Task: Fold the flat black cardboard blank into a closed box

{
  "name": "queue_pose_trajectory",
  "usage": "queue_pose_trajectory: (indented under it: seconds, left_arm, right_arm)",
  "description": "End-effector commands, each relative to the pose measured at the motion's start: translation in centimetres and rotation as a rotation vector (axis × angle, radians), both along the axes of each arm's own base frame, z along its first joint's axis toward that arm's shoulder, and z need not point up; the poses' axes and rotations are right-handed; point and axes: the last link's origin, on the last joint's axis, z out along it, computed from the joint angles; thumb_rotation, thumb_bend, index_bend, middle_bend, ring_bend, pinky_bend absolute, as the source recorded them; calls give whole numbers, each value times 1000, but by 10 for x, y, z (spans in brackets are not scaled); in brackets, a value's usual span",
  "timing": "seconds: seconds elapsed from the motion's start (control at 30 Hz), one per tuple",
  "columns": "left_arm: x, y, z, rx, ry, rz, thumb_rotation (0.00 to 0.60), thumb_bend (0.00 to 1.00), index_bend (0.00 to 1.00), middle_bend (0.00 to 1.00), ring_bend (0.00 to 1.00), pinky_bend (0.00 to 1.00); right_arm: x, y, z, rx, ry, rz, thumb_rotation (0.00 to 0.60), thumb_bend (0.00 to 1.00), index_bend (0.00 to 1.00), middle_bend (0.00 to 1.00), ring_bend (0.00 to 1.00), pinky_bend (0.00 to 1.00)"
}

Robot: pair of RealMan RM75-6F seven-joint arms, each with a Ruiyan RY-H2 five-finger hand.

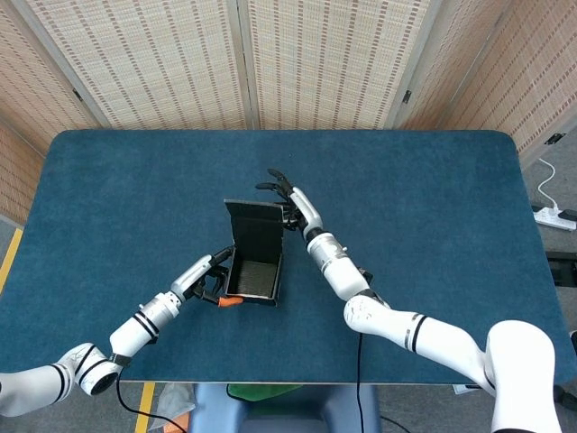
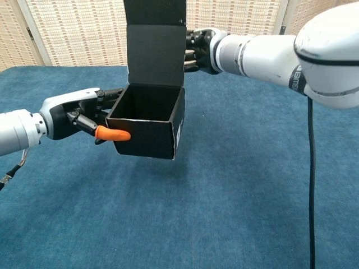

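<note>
matt black cardboard box [image 2: 147, 120], napped blue cloth table [image 2: 235, 185], glossy white plastic arm shell [image 2: 328, 50], woven reed screen [image 1: 171, 54]

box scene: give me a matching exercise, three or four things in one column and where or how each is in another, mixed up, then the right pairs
Things:
1. box
2. lid
3. left robot hand
4. right robot hand

States:
A. behind the raised flap, at its right edge
B. standing upright above the opening
C. open at the top, inside empty
D. gripping the near-left wall, orange tip on the front

Pairs: 1-C, 2-B, 3-D, 4-A
</note>
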Motion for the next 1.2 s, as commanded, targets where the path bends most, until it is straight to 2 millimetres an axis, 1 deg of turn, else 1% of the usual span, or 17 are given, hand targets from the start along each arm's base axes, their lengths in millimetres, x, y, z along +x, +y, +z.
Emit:
queue_pose_trajectory:
  seconds: [0.03, 0.17, 0.27, 0.43, 0.6, 0.7, 0.8, 0.87, 0.93, 1.03, 1.1, 1.2]
  left_arm:
    - [-2, 2, -5, -2, 23, 19, 600, 241, 540, 565, 680, 777]
    - [-5, 4, -11, -8, 57, 37, 600, 241, 536, 562, 680, 777]
    - [-9, 5, -17, -2, 83, 63, 600, 240, 535, 561, 679, 777]
    - [-15, 7, -29, 22, 128, 103, 600, 241, 534, 562, 681, 777]
    - [-17, 8, -39, 45, 157, 148, 600, 240, 522, 561, 689, 779]
    - [-18, 8, -41, 63, 175, 166, 600, 239, 490, 544, 692, 780]
    - [-19, 7, -40, 70, 192, 172, 600, 238, 385, 464, 692, 777]
    - [-20, 6, -38, 60, 220, 165, 600, 234, 268, 370, 692, 766]
    - [-20, 5, -36, 63, 230, 162, 600, 230, 128, 272, 692, 742]
    - [-20, 4, -35, 67, 237, 160, 600, 230, 45, 222, 692, 727]
    - [-19, 0, -33, 84, 256, 145, 600, 230, 5, 181, 692, 717]
    - [-20, -5, -30, 95, 313, 132, 600, 227, 0, 137, 691, 715]
  right_arm:
    - [10, 12, 8, 32, 2, 75, 600, 0, 35, 202, 649, 1000]
    - [15, 34, 6, 72, 77, 190, 600, 0, 52, 234, 656, 1000]
    - [13, 48, 2, 66, 190, 295, 600, 0, 63, 265, 673, 1000]
    - [5, 58, -8, -11, 366, 396, 600, 0, 80, 291, 697, 1000]
    - [-1, 70, -21, -51, 480, 443, 600, 0, 84, 307, 704, 1000]
    - [-2, 75, -27, -75, 528, 465, 600, 0, 85, 308, 705, 1000]
    - [-3, 76, -28, -101, 556, 474, 600, 0, 90, 307, 705, 1000]
    - [-3, 77, -28, -116, 571, 478, 600, 0, 95, 305, 705, 1000]
    - [-3, 77, -29, -128, 585, 485, 600, 0, 98, 301, 705, 1000]
    - [-2, 77, -30, -136, 592, 486, 600, 0, 102, 300, 705, 1000]
    - [-1, 76, -34, -164, 624, 499, 600, 0, 106, 300, 705, 1000]
    - [3, 78, -41, -181, 643, 503, 600, 0, 113, 300, 705, 1000]
